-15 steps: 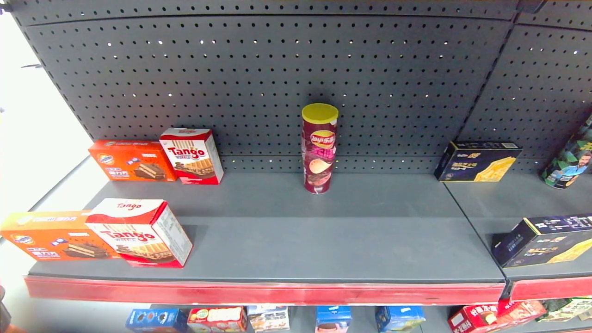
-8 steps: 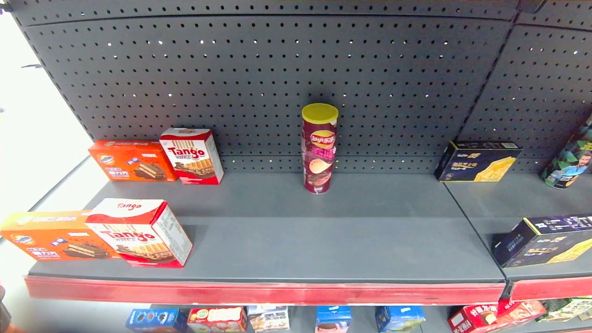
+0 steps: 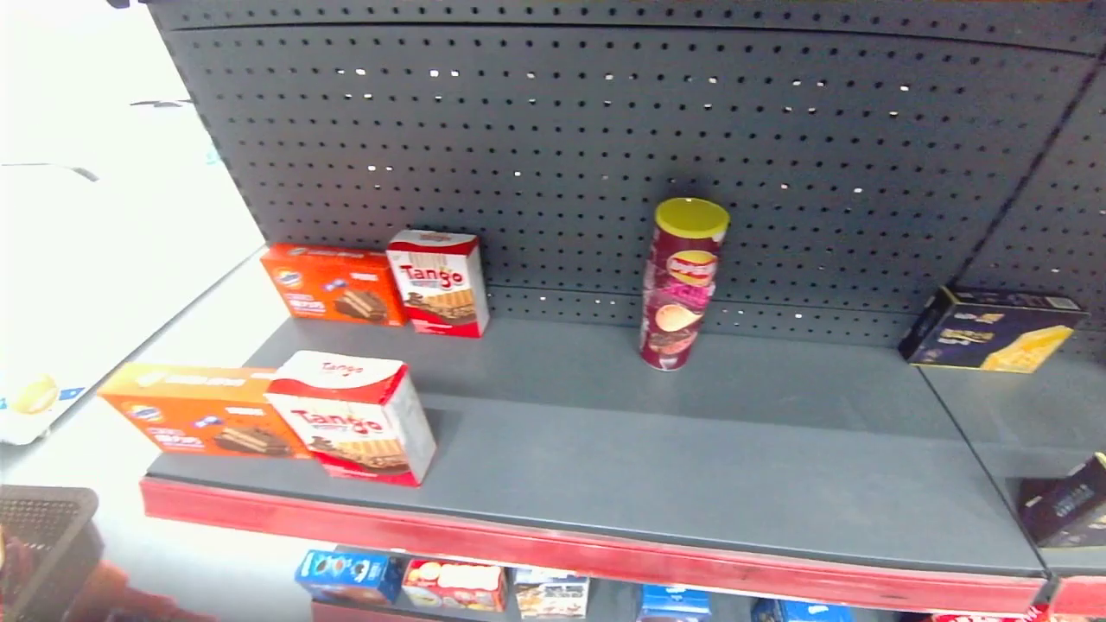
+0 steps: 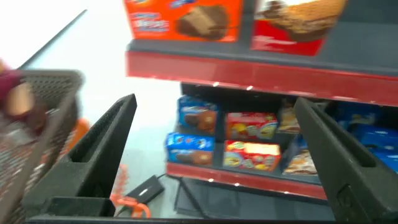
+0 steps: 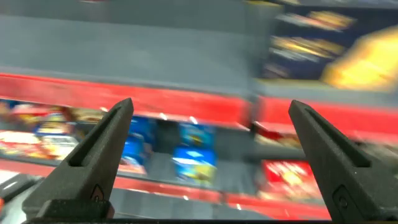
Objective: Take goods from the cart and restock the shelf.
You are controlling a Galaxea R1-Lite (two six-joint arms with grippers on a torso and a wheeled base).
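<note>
Dark-grey mesh cart [image 4: 53,134] near the wide-open left gripper [image 4: 214,102] (right gripper [image 5: 209,104] equally wide).

Your widest gap is the bare middle of the shelf [image 3: 605,449], open from the red lip [image 3: 562,549] back to the pegboard [image 3: 562,155]. The can [image 3: 683,285] stands upright at the back, right of centre, with room on both sides. On the left, the front orange box [image 3: 199,419] and front red box [image 3: 359,419] touch. The rear orange box [image 3: 333,283] and rear red box [image 3: 441,281] sit by the pegboard, and a bare lane runs between the rows. The rear dark box [image 3: 985,333] and front dark box [image 3: 1067,501] close the right. A basket [image 3: 43,527] sits low on your left.
</note>
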